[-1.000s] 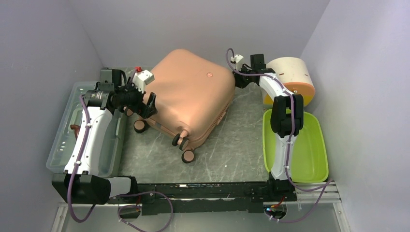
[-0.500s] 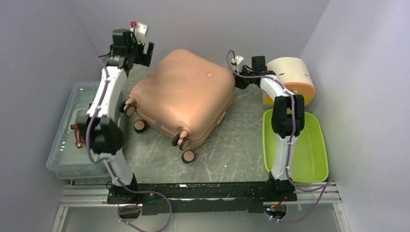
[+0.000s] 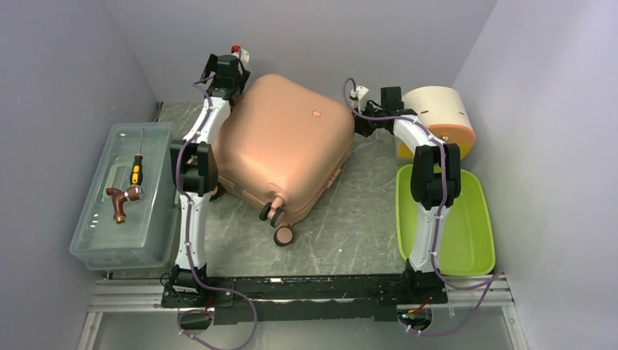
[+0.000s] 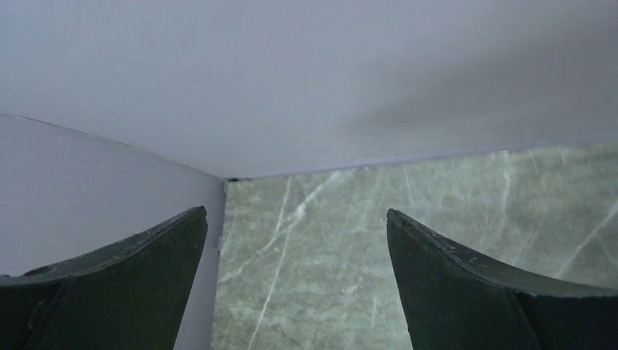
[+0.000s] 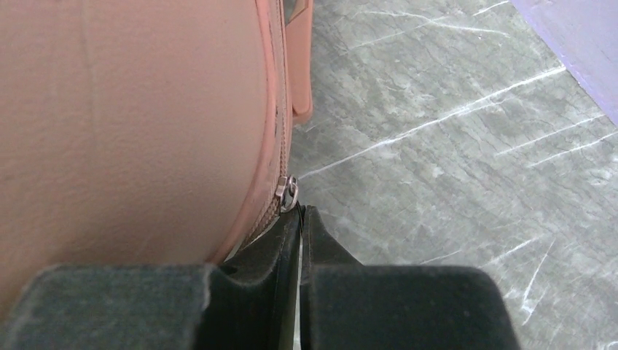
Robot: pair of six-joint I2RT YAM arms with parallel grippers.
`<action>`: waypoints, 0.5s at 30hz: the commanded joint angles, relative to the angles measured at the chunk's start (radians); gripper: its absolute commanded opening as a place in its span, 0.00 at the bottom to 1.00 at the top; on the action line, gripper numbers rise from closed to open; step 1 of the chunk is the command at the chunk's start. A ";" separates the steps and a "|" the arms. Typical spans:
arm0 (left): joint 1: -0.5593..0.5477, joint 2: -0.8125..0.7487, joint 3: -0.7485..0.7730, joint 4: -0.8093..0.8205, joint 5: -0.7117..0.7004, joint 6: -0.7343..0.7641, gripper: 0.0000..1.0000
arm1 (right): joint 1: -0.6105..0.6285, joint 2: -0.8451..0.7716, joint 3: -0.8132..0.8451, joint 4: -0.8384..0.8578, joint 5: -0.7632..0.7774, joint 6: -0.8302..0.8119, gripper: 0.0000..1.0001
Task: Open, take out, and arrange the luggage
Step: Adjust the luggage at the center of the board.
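The salmon-pink luggage (image 3: 284, 142) lies flat and closed in the middle of the table, its wheels toward the near side. My left gripper (image 3: 227, 71) is open and empty at the luggage's far left corner; the left wrist view shows only its fingertips (image 4: 182, 233), bare table and the back and left walls. My right gripper (image 3: 358, 120) is at the luggage's far right edge. In the right wrist view it (image 5: 300, 211) is shut, with the zipper slider (image 5: 289, 191) right at its tips, beside the pink shell (image 5: 131, 124).
A clear plastic bin (image 3: 95, 219) at the left holds a screwdriver (image 3: 136, 169) and a copper fitting (image 3: 122, 200). A lime-green tray (image 3: 474, 233) is at the right, and a cream cylinder (image 3: 441, 113) is behind it. Walls close in on three sides.
My left arm has swung up from beside the bin and reached to the luggage's far left corner. The right arm and the luggage have not moved.
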 commanded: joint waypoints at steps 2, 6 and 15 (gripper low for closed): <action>-0.078 -0.047 -0.037 0.096 0.052 0.086 1.00 | -0.009 -0.053 -0.031 0.006 0.002 -0.102 0.00; -0.122 -0.058 -0.082 0.014 0.208 0.101 0.99 | -0.022 -0.034 0.003 -0.049 -0.045 -0.219 0.00; -0.210 -0.033 -0.086 -0.160 0.449 0.131 0.97 | -0.068 0.117 0.358 -0.460 -0.256 -0.536 0.00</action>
